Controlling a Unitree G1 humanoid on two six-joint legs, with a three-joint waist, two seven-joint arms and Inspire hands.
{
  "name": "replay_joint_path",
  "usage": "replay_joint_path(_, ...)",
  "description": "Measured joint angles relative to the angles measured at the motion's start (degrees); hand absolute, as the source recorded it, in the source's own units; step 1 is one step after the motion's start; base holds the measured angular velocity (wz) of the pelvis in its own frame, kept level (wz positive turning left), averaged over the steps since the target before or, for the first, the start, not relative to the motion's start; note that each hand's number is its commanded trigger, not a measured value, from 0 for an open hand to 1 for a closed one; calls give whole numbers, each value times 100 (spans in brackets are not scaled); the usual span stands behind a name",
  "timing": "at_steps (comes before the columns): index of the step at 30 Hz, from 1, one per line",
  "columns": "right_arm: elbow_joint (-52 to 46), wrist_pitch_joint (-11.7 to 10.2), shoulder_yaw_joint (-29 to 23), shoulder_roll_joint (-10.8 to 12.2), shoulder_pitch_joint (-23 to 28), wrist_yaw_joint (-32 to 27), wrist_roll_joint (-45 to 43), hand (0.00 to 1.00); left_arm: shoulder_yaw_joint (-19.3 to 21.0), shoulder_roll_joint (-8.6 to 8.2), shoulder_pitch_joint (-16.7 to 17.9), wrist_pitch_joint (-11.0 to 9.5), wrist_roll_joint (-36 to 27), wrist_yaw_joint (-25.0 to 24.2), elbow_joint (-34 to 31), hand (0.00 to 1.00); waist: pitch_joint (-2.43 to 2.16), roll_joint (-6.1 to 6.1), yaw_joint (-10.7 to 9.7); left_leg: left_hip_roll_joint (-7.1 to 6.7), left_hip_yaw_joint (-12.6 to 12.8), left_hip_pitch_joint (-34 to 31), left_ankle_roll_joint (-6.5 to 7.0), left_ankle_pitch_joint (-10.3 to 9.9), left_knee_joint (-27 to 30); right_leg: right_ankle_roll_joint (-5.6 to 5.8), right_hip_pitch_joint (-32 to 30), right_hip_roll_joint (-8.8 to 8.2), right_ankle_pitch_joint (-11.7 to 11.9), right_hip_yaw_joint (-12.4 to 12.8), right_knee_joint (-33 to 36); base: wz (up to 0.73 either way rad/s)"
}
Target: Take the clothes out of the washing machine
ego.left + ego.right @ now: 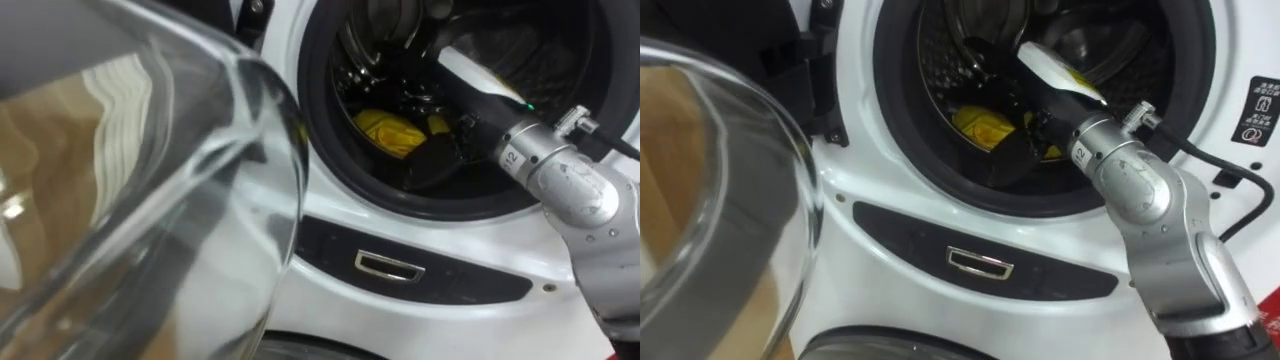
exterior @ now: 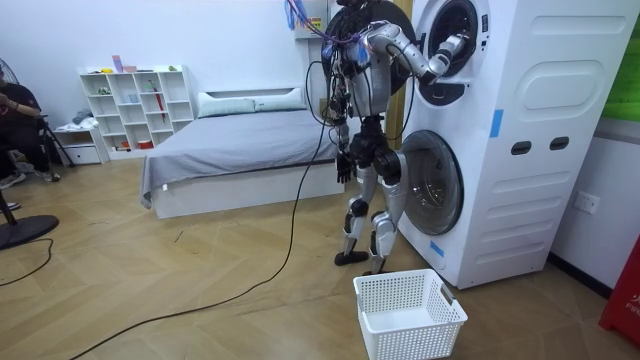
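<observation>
A small sticker (image 1: 1257, 110) of symbols sits on the washing machine (image 1: 890, 260), right of its drum opening (image 1: 1040, 90), too small to read. A short number marks the wrist ring (image 1: 1081, 152) before that opening.

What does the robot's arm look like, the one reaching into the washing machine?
The right arm is shiny silver-grey metal, built from round, chunky tube pieces. Near the wrist there is a small printed number and a silver plug with a thin black cable. The right hand is black.
</observation>
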Motion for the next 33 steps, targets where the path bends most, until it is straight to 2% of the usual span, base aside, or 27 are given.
replay_joint_path(5, 25, -6, -108, 0, 0, 48, 19, 0, 4, -25, 75, 56, 60, -32, -225, 0, 5, 40, 3, 5, -2, -11, -1, 0, 2, 0, -4, 2, -1, -9, -4, 1)
replay_joint_path(9, 23, -9, -111, 0, 0, 74, 20, 0, 6, -53, 115, 61, 55, -33, -306, 0, -15, 91, 7, 5, 0, -3, 0, 1, 1, -22, -1, 4, 11, -8, -1, 0)
replay_joint_path(20, 247, 21, -160, 0, -109, 74, 34, 0, 98, -106, 174, 266, 179, -21, -367, 0, -41, 57, 5, -3, -2, 7, 1, 1, -1, -37, 4, -2, 12, -4, 5, 0)
replay_joint_path(23, 346, 136, -160, -1, -237, 77, 34, 0, 289, -112, 348, 337, 177, -24, -573, 0, -75, 13, -11, 1, -5, 6, 2, 1, -4, -39, 2, 1, 12, -8, 7, 0)
replay_joint_path(25, 464, 351, -155, -6, -303, 79, 29, 0, 367, -113, 428, 342, 174, -24, -707, 0, -122, -53, -31, -1, -36, 3, 2, 1, -8, -43, 9, 0, 8, -33, 5, 6)
replay_joint_path(27, 469, 438, -154, -6, -302, 82, 27, 0, 394, -142, 488, 359, 172, -25, -753, 0, -131, -67, -43, -8, -59, 5, 8, -3, -4, -43, 12, -3, 9, -33, 2, 0)
replay_joint_path(33, 542, 453, -160, -12, -341, 117, -9, 0, 400, -141, 565, 412, 174, -9, -840, 0, -121, -51, -239, -68, -128, -54, 55, -24, 70, 5, 26, -79, -15, -132, 10, 9)
